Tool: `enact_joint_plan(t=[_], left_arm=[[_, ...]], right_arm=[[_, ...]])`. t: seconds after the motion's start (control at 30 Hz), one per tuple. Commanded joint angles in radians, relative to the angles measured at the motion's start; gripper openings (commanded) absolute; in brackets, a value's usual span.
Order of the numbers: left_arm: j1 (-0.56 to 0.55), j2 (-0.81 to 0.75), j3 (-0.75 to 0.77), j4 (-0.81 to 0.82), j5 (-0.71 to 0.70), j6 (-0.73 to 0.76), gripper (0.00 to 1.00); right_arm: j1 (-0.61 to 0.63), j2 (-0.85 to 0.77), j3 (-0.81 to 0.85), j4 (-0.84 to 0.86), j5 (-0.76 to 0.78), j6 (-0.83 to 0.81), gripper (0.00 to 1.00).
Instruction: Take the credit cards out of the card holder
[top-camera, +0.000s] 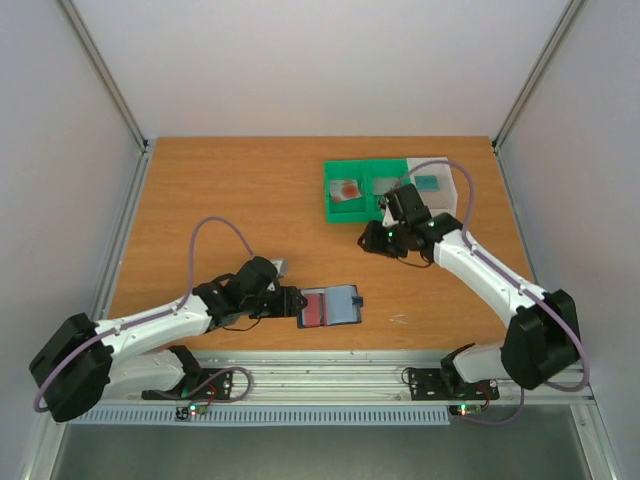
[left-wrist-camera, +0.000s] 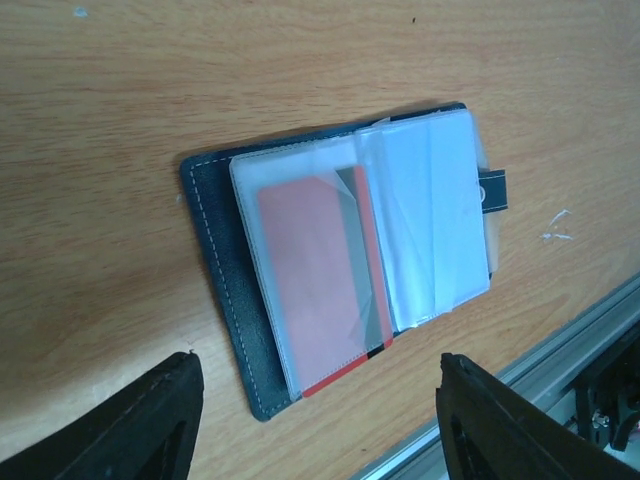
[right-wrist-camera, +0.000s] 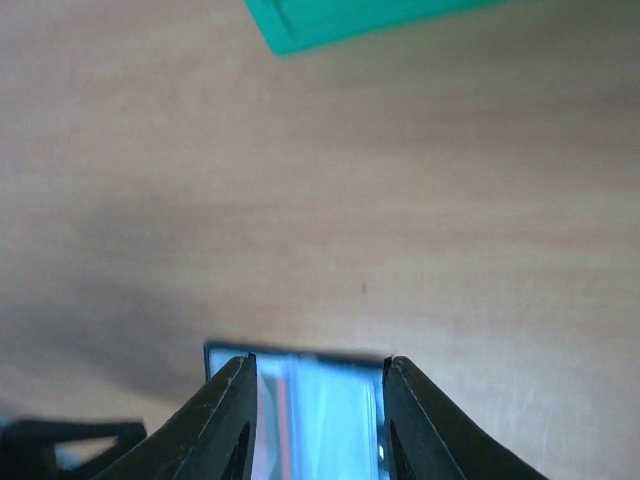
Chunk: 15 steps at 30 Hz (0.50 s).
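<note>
Spread wide, my left end effector (left-wrist-camera: 315, 360) is hovering just short of the card holder (left-wrist-camera: 215, 250), which is lying open and flat on the surface (left-wrist-camera: 100, 100) near its front rail. A red card (left-wrist-camera: 305, 290) is sitting inside floppy, glossy clear sleeves (left-wrist-camera: 430, 220). If I am closing on film as well as plastic, I am risking lifting the whole stitched navy cover, and nothing is pinning it to the smooth wood, so it may be sliding away. My right end effector (right-wrist-camera: 318, 360) is hovering empty and partly open near the green bin (right-wrist-camera: 340, 20).
</note>
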Motion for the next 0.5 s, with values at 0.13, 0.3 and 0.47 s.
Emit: enact_joint_plan(t=[0.13,0.3,0.47], left_arm=[[0.010,0.130,-0.010,0.171,0.046,-0.044,0.58],[0.014,0.169,-0.008,0.176,0.037,-0.036,0.54],[0.016,0.194,-0.014,0.180,0.030,-0.031,0.47]], right_arm=[[0.142,-0.124,-0.245,0.047,-0.038,0.106,0.35],[0.254,-0.100,-0.327,0.081,0.004,0.155,0.37],[0.330,-0.085,-0.352,0.091,0.070,0.196,0.40]])
